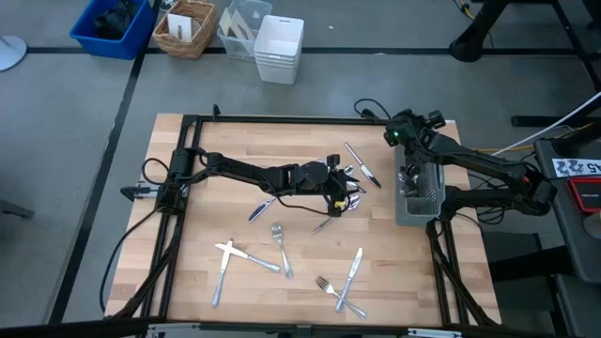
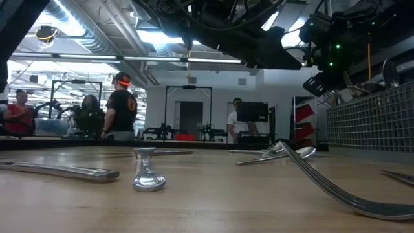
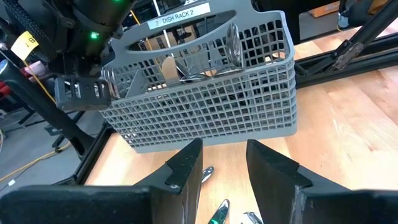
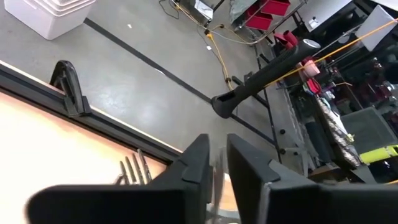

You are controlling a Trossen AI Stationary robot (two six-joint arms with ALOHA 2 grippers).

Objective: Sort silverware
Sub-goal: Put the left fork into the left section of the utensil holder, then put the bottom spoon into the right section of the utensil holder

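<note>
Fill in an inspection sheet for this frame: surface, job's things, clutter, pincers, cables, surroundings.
Surface: wooden tabletop, black frame.
Job's things: silverware scattered on the wood; some pieces stand in the grey caddy at the right edge.
Clutter: nothing seen on the table.
Pincers: left pincer open, high over mid-table facing the caddy; right pincer above the caddy's far end.
Cables: cables along the left frame.
Surroundings: bins on the floor; people behind.

1. Looked like a robotics lab or workshop: bare grey concrete floor (image 1: 75, 141), exposed ceiling ducts and strip lights (image 2: 97, 39).
2. Showed people (image 2: 121, 107) among black metal rigs (image 2: 187, 110) behind the pale butcher-block wooden table (image 1: 300, 272).
3. Held a blue plastic storage bin (image 1: 113, 26) and loose cables on the floor.
</note>
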